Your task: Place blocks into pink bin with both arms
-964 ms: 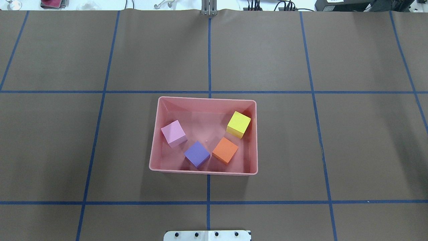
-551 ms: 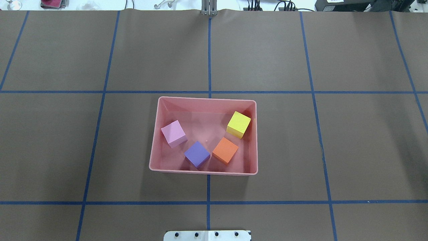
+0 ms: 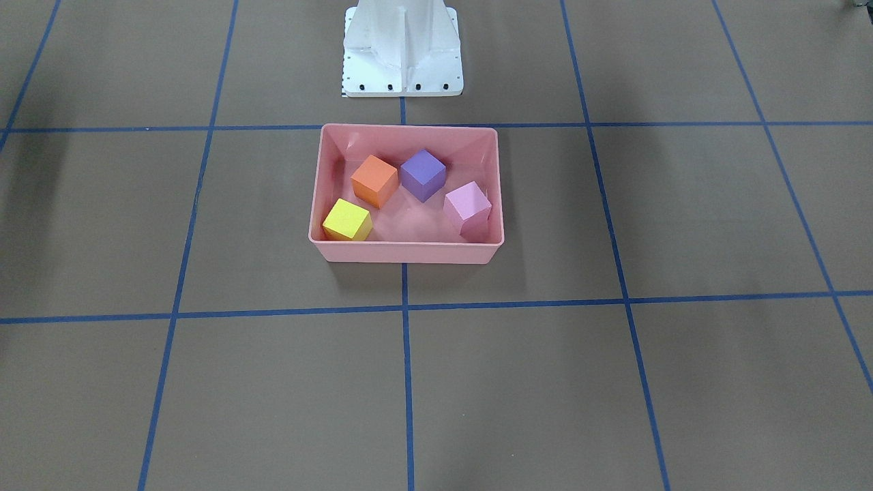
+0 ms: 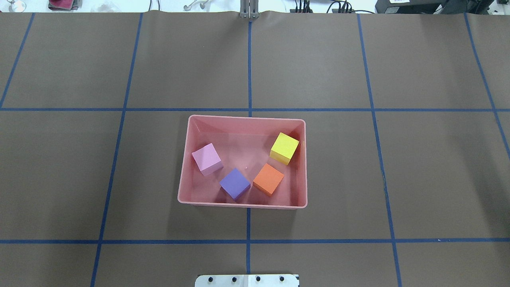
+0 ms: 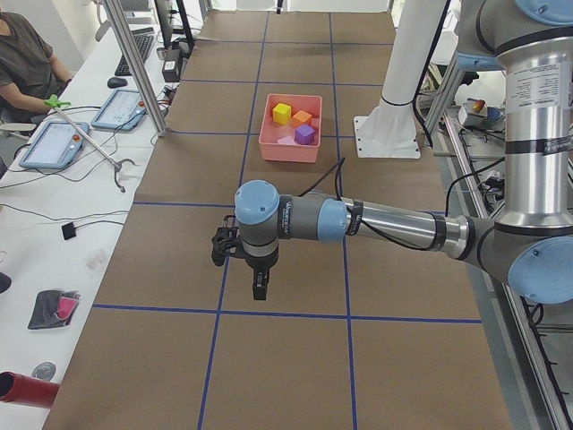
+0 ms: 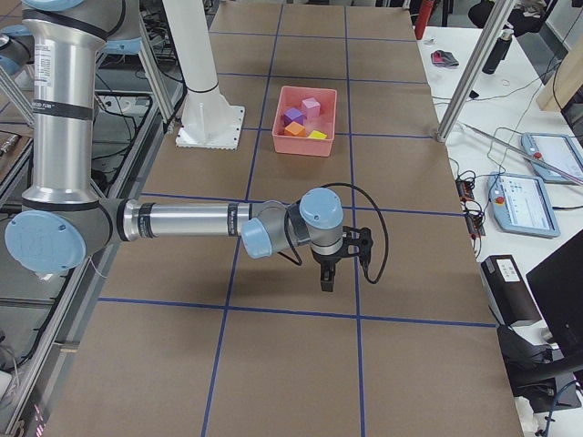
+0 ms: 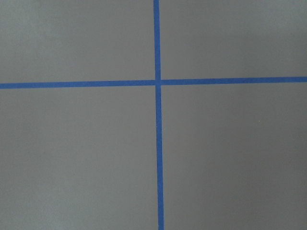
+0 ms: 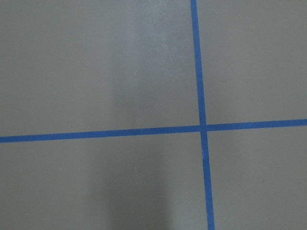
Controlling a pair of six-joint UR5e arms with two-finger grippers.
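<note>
The pink bin [image 4: 247, 118] stands in the middle of the table. All four blocks lie inside it: light pink [image 4: 206, 158], purple [image 4: 234, 183], orange [image 4: 268, 179] and yellow [image 4: 284, 148]. The front-facing view shows the same bin [image 3: 406, 252] with the blocks in it. My left gripper [image 5: 259, 287] hangs over bare table far from the bin, seen only in the exterior left view. My right gripper [image 6: 326, 280] hangs likewise, seen only in the exterior right view. I cannot tell whether either is open or shut. Both wrist views show only table and tape.
The white pedestal base [image 3: 402, 48] stands just behind the bin on the robot's side. Blue tape lines [image 4: 249, 63] grid the brown table. A side desk holds tablets [image 5: 54, 143], and an operator [image 5: 27, 63] sits there. A metal post [image 5: 134, 63] stands at the table's edge.
</note>
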